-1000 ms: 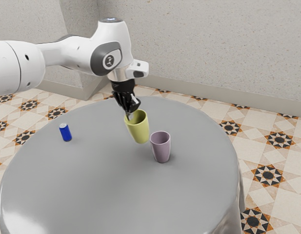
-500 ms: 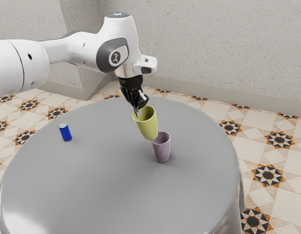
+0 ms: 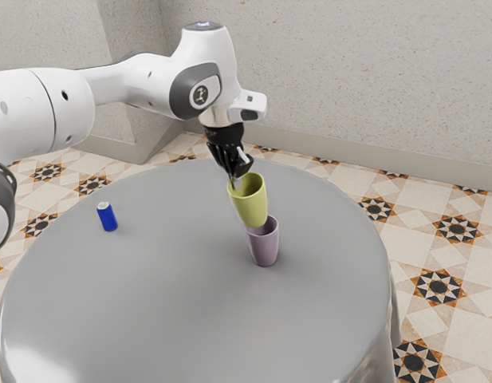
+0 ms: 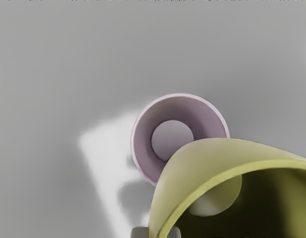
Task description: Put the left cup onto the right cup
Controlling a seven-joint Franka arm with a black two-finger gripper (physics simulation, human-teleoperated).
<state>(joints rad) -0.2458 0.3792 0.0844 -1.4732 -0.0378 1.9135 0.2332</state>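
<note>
Exterior view: shot from beside the arm (image 3: pixel 110 80), raised and tilted down across the round grey table (image 3: pixel 150 311) toward the wall (image 3: pixel 373 64) and tiled floor (image 3: pixel 445 239), far enough back to take in nearly the whole tabletop. Wrist view: shot from the arm's end, facing almost straight down, close over the purple cup (image 4: pixel 178 106), the yellow-green cup (image 4: pixel 207 158) nearer the lens. Shared by both: the two cups and the grey surface around them.

grey table (image 3: pixel 150 319), patterned tile floor (image 3: pixel 445 263)

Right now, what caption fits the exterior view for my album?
Gripper holds the tilted yellow-green cup by its rim, right over the purple cup.
</note>
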